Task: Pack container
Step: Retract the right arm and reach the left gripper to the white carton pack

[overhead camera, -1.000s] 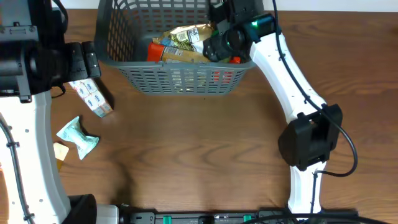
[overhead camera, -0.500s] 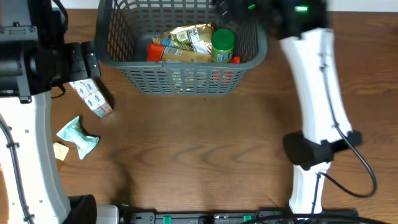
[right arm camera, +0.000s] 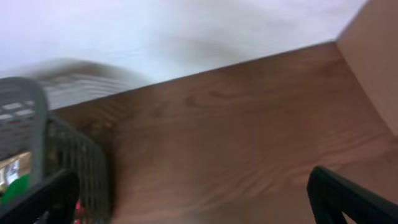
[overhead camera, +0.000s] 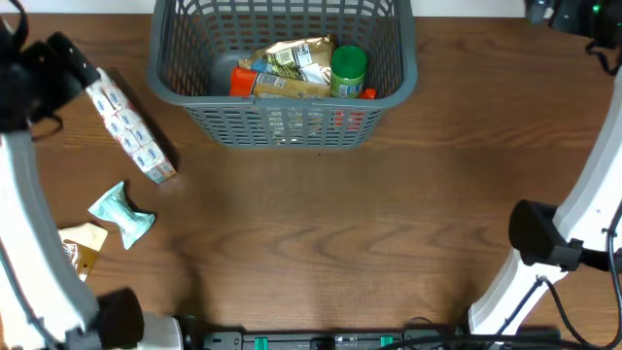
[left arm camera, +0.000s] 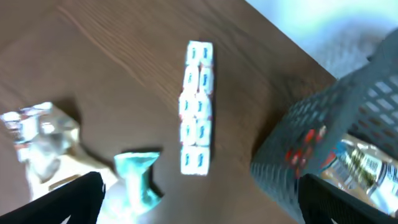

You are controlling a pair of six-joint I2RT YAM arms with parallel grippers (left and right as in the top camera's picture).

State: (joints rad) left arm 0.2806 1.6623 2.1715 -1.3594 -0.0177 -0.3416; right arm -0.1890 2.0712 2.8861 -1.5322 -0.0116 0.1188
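I find the basket (overhead camera: 282, 124) at the far middle of the table (overhead camera: 321, 233), clear of both grippers. The left gripper (left arm camera: 200, 182) hangs well off its left side, and the right gripper (right arm camera: 193, 177) is beyond its right corner. Each has its fingers spread wide with nothing between them. In the basket are a green-lidded jar (overhead camera: 348, 68), an orange bottle (overhead camera: 243, 80) and a crumpled packet (overhead camera: 292, 56). Outside, to its left, lie a sachet strip (overhead camera: 124, 126) and a teal pouch (overhead camera: 121, 214).
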